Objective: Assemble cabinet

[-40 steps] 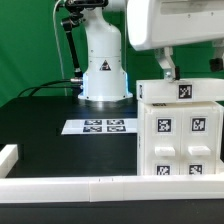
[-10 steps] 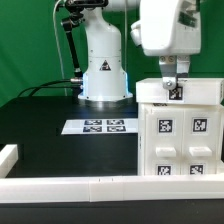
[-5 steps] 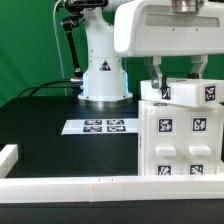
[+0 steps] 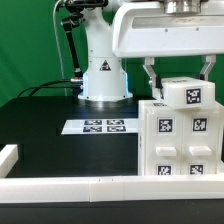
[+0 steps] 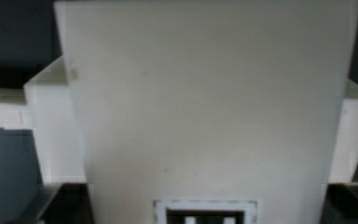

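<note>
The cabinet body (image 4: 178,140), a white box of panels with several square tags, stands at the exterior view's right. My gripper (image 4: 178,82) hangs over its top. Its two dark fingers (image 4: 150,78) stand one on each side of a white block (image 4: 190,96) with several tags, and they are shut on it. The block sits slightly raised and turned over the cabinet's top edge. In the wrist view the block's white face (image 5: 202,100) fills the picture, with a tag (image 5: 208,212) at one edge. The cabinet's side walls (image 5: 43,110) show behind it.
The marker board (image 4: 99,126) lies flat on the black table (image 4: 50,125), left of the cabinet. The arm's white base (image 4: 103,70) stands behind it, with cables at the back left. A white rail (image 4: 90,184) runs along the front edge, with a raised end (image 4: 8,156) at left.
My gripper came down over the cabinet top and turned, so that its fingers straddle the block. The block has gone from lying flat along the top to raised and turned.
</note>
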`<state>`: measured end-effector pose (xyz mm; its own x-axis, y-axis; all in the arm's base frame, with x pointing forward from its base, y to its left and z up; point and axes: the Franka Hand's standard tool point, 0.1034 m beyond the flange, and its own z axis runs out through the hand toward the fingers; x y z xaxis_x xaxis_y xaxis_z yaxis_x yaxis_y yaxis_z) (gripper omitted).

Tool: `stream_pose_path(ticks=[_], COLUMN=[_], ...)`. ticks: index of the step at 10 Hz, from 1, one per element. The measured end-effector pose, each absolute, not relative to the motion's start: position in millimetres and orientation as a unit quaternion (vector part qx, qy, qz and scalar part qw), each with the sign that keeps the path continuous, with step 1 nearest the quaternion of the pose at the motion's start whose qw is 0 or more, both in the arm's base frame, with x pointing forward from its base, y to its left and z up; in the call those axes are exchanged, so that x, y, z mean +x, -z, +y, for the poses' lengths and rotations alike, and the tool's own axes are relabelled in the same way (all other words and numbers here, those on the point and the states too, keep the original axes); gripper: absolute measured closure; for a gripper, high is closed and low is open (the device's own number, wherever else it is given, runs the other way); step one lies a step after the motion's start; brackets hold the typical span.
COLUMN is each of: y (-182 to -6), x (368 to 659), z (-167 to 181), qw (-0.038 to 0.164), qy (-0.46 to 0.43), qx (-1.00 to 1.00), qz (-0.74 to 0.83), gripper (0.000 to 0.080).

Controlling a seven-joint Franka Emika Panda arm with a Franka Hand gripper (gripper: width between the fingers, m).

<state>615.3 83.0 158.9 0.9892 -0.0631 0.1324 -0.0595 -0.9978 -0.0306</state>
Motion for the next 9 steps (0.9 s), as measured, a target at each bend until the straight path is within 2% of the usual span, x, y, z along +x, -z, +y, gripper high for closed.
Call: stream_pose_path(ticks=[4, 9], y=[-158.9, -159.9], x=[615.2, 611.8], z=[83.7, 90.0], qw=[0.028, 0.058], qy=[0.063, 0.047], qx=[-0.987, -0.909], qz=[0.147, 0.410], gripper=[0.0243, 0.0243])
